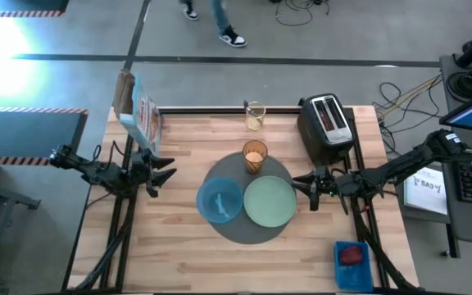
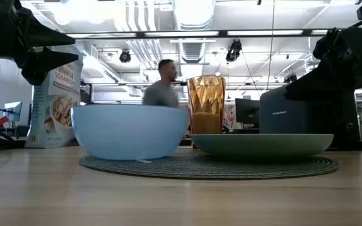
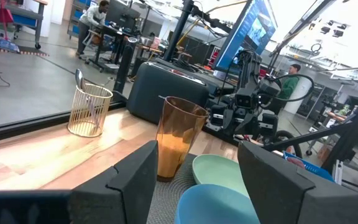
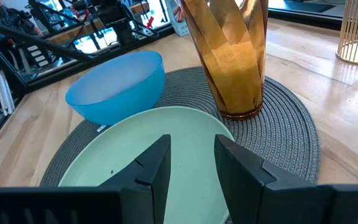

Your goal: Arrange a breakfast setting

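Breakfast setting is grouped near the counter's (image 1: pixel 187 246) centre: round dark-grey mat (image 1: pixel 248 233) w/ small blue bowl (image 1: pixel 219 200), pale green plate (image 1: pixel 270 201) and glass of orange drink (image 1: pixel 254 156) set on it. Bowl and plate are seen side by side, just about touching, in the high view; glass sits at the mat's far rim, behind both.

Only the high view gives the full layout: black toaster (image 1: pixel 326 123) near the far right corner, cereal box (image 1: pixel 138 111) at the far left edge, wire holder (image 1: pixel 255 115) at the far edge's middle, blue tray (image 1: pixel 352 264) at the near right corner. Drink level, roughly half the glass, is shown only by the wrist and low views. A person is seen beyond the counter in the low view.

Left end effector (image 1: pixel 161 170) is held just off the mat's left side, fingers half open, nothing gripped. Right end effector (image 1: pixel 306 188) is held just beside the plate's right rim, fingers parted a little, nothing gripped; in the right wrist view its tips hang over the plate.

Bare counter is left along the near edge and in the near left corner.
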